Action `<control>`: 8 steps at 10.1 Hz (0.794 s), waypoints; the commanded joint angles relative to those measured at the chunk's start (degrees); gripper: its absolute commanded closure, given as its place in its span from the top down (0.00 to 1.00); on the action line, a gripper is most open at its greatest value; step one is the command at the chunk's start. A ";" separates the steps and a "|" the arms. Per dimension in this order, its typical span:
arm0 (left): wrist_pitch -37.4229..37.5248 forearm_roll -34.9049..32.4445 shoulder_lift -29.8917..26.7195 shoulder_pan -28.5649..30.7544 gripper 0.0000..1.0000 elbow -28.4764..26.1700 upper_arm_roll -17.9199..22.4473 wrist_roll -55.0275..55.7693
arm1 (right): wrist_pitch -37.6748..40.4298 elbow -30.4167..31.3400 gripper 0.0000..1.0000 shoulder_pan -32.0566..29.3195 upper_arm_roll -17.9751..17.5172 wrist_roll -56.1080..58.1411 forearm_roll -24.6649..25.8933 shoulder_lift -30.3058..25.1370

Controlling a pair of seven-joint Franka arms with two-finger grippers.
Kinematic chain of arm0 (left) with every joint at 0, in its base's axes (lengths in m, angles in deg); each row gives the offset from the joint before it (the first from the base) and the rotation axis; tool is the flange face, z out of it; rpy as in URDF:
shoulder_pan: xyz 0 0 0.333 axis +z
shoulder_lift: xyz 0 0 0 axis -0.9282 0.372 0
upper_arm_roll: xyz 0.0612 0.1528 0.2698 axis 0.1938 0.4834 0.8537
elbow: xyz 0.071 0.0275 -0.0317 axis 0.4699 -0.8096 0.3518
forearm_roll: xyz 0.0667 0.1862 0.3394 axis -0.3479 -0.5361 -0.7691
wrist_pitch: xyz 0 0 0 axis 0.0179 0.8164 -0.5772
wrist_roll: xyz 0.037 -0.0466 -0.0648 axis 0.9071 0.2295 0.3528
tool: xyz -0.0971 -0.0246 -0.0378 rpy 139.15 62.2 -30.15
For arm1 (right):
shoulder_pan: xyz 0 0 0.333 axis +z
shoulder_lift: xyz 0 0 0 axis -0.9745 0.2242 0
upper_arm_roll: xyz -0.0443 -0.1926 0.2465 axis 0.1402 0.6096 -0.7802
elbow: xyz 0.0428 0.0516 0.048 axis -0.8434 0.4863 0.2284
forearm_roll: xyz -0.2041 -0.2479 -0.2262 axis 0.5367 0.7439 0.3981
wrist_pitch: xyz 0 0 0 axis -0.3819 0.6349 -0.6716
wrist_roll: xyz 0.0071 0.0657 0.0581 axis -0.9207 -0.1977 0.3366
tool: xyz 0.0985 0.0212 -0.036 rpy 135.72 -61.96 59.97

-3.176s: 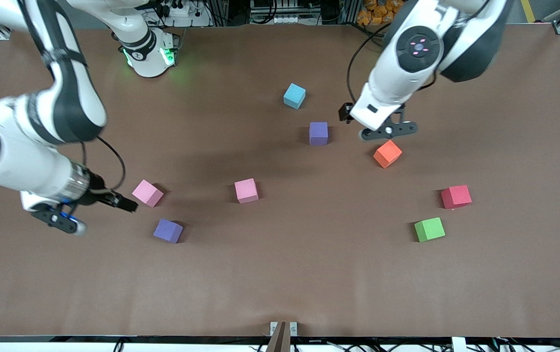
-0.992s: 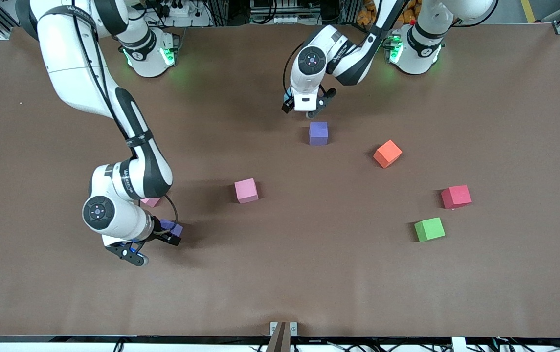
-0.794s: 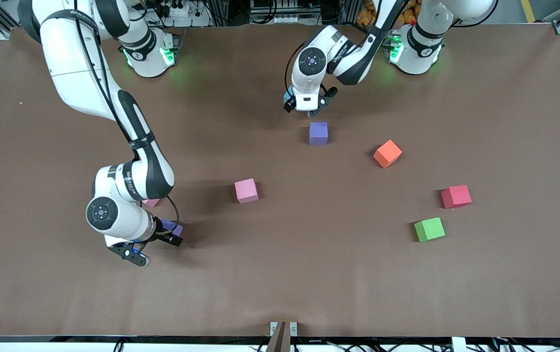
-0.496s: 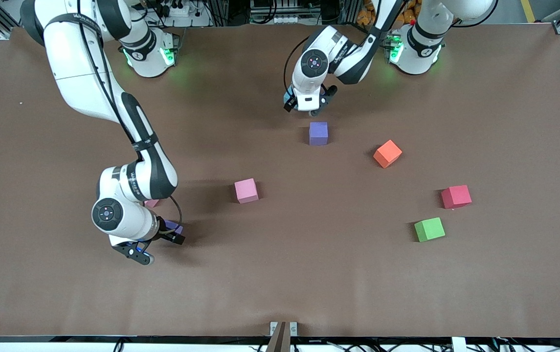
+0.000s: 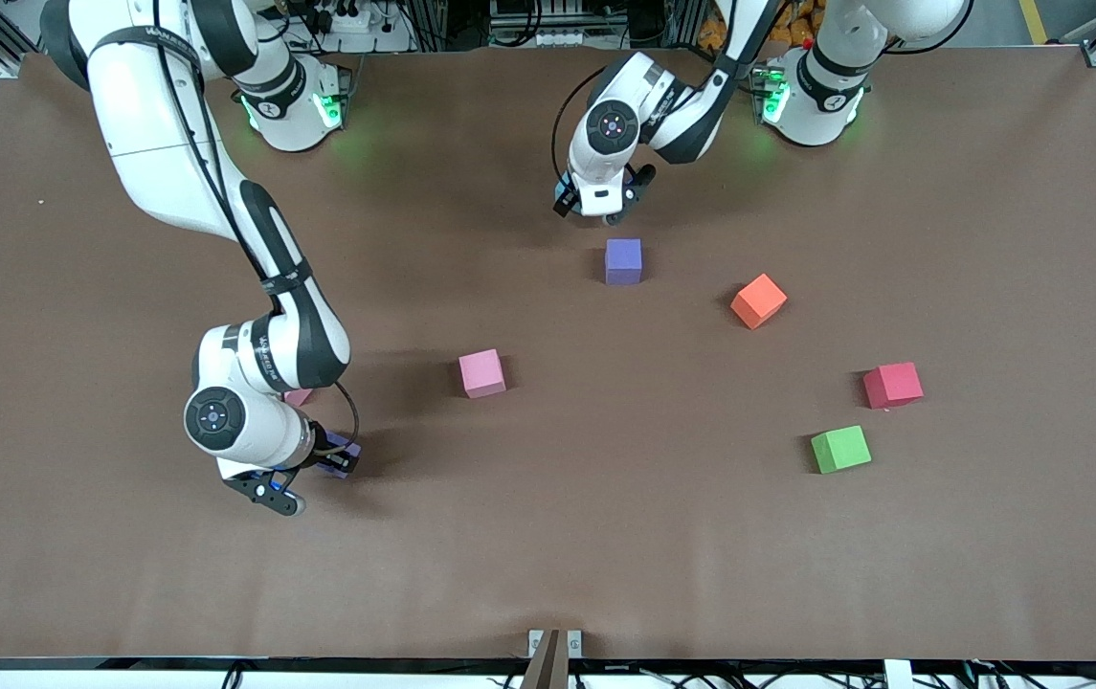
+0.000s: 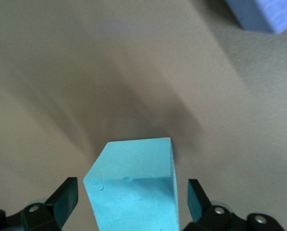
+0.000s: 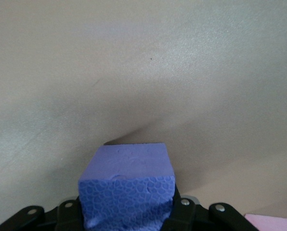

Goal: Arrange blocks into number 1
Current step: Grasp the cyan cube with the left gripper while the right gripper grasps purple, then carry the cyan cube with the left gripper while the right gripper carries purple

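My right gripper is shut on a purple block, low at the table near the right arm's end; that purple block peeks out beside the wrist in the front view. My left gripper is open around the light blue block, its fingers standing clear of both sides; the left wrist hides that block from the front camera. A second purple block, an orange block and a pink block lie loose mid-table.
Another pink block is mostly hidden under the right arm, just beside the held purple one. A red cube and a green cube sit toward the left arm's end, nearer the front camera.
Both arms came down: the right one went to the purple block and shut on it, the left one left the orange block and settled around the light blue one. Lately both shifted only slightly.
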 commanded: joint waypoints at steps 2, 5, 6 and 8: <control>-2.52 0.91 0.30 -1.72 0.00 0.49 -0.73 -0.74 | 0.15 5.75 0.61 0.84 0.78 2.96 -0.70 -7.20; -3.05 -6.02 0.30 -2.16 0.00 4.26 -0.82 -5.04 | 0.07 10.14 0.61 1.63 0.78 3.06 -0.70 -12.92; -3.05 -8.13 0.30 -2.16 0.00 4.79 -0.82 -8.10 | -0.46 11.63 0.61 2.24 0.86 2.97 -0.70 -14.50; -3.05 -11.47 1.09 -2.16 0.00 5.67 -0.73 -15.65 | -0.55 13.92 0.61 4.00 1.65 0.87 -0.79 -17.32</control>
